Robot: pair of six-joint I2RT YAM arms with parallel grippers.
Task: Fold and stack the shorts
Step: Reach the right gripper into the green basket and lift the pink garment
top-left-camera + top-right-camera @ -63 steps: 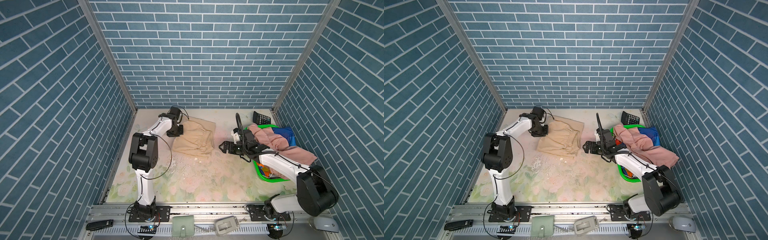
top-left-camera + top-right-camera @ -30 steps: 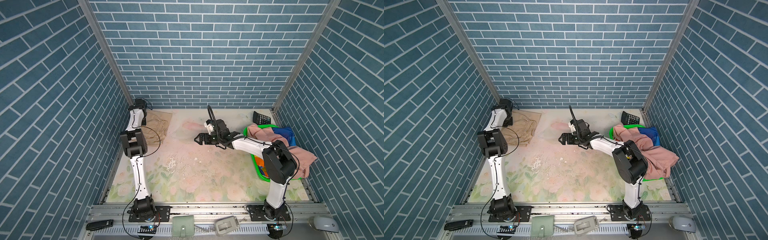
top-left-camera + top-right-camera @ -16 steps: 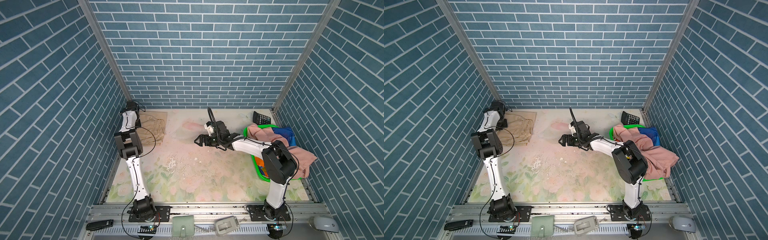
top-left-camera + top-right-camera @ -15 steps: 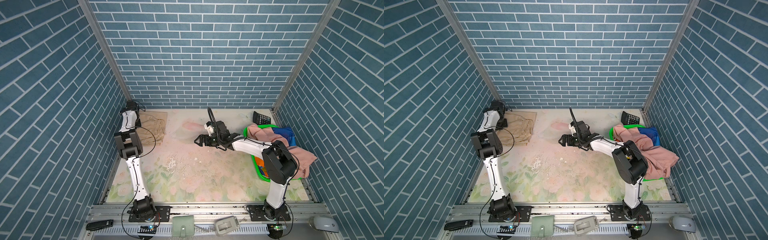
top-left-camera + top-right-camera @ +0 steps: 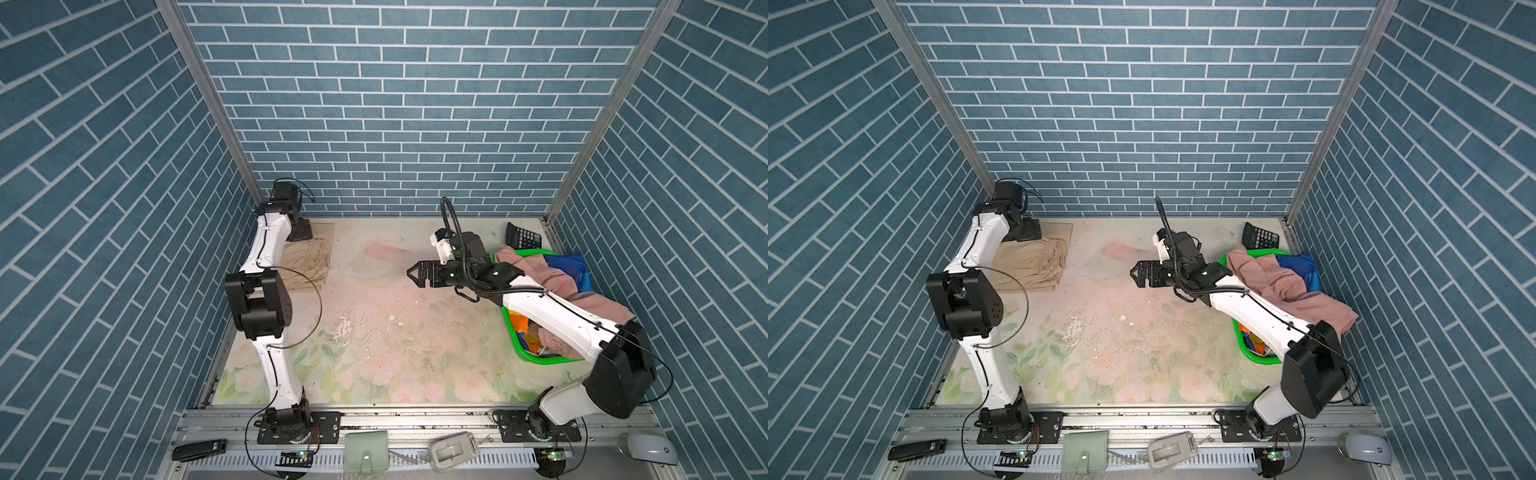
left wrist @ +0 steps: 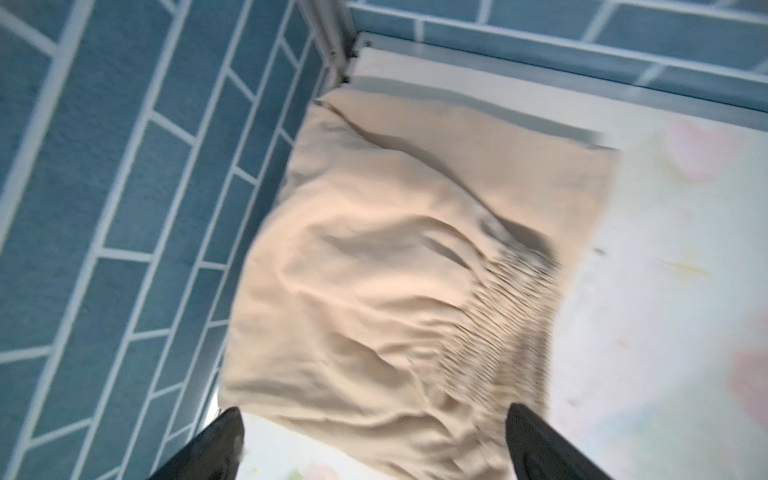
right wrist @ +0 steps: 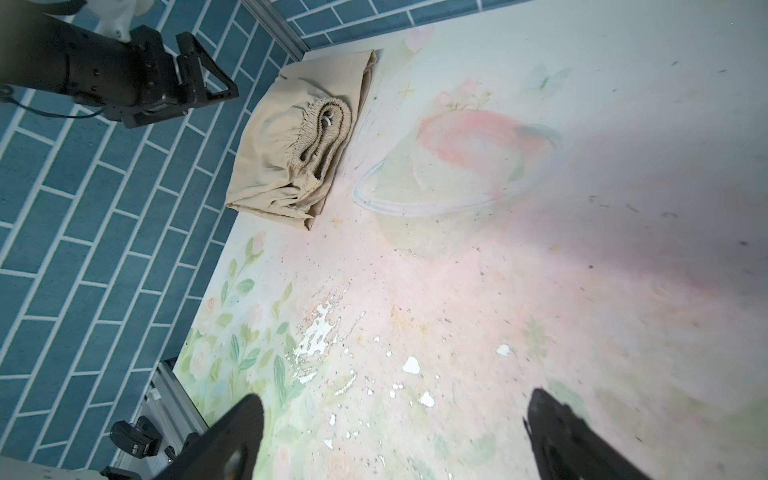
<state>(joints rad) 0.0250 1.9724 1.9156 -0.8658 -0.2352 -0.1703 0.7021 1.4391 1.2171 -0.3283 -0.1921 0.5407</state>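
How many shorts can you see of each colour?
beige shorts, folded in the far left corner: 1
pink shorts, draped over the basket: 1
rainbow-striped shorts, in the basket: 1
Total: 3

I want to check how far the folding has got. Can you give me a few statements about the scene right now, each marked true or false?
1. The beige shorts lie folded in the far left corner of the table. True.
2. The left hand is clamped on the beige shorts. False: it is open, with its fingers spread wide, and holds nothing.
3. The right hand holds the pink shorts. False: it is open and empty over the middle of the table, and the pink shorts hang over the green basket.
4. A calculator sits at the far right corner, behind the basket. True.
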